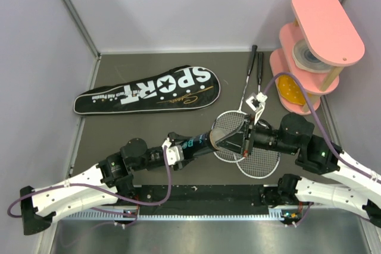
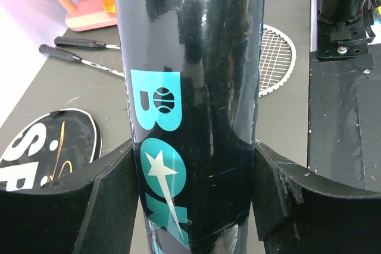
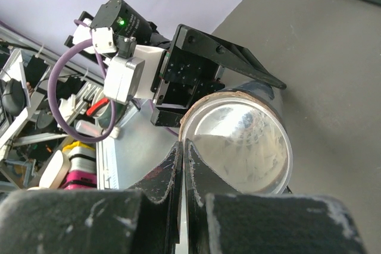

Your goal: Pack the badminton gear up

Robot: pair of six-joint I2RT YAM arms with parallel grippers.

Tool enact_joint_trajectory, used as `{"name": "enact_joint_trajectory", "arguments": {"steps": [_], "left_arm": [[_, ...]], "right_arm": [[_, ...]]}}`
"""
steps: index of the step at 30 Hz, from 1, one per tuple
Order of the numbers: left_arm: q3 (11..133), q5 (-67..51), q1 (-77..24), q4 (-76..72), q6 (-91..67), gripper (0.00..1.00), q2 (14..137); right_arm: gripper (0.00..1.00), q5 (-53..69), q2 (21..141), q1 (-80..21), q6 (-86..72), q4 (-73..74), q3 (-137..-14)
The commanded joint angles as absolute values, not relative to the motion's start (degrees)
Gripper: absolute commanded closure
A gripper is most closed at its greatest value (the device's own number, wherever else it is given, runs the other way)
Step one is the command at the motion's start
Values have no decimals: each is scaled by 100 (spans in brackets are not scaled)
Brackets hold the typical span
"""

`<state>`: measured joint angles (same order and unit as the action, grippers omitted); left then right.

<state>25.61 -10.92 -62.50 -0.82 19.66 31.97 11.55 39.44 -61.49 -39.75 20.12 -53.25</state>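
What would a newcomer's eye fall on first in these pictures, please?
The black shuttle tube stands out first, clamped mid-table in the jaws of the left gripper, while the right gripper, jaws shut, sits at its lidded mouth above two rackets. Next come the black SPORT bag lying far left and the pink stand in the far right corner.

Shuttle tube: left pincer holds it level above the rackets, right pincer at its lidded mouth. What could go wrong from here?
The shuttle tube is glossy and the left pincer clamps it well back from the mouth; a push from the right pincer, shut at the rim, could slide or twist it.
The mouth is lidded and roughly level; anything inside might slip out if the lid comes off.
The rackets lie right underneath; a dropped tube would hit their strings.
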Motion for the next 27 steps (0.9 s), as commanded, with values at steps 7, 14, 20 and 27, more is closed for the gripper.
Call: {"name": "enact_joint_trajectory", "arguments": {"steps": [7, 14, 20, 27], "left_arm": [[2602, -1125, -6293, -598, 2083, 90, 3059], [2601, -1160, -6302, -607, 2074, 90, 3015], [2540, -1257, -6310, -747, 1969, 91, 2848], [2400, -1266, -6310, -984, 1934, 91, 2479]], "right_arm": [[100, 1547, 4157, -6214, -4148, 1415, -5449], [100, 1477, 3964, -6214, -4262, 1301, -5353], [100, 1547, 4060, -6223, -4377, 959, -5177], [100, 1802, 4324, -6223, -4623, 44, -4860]]}}
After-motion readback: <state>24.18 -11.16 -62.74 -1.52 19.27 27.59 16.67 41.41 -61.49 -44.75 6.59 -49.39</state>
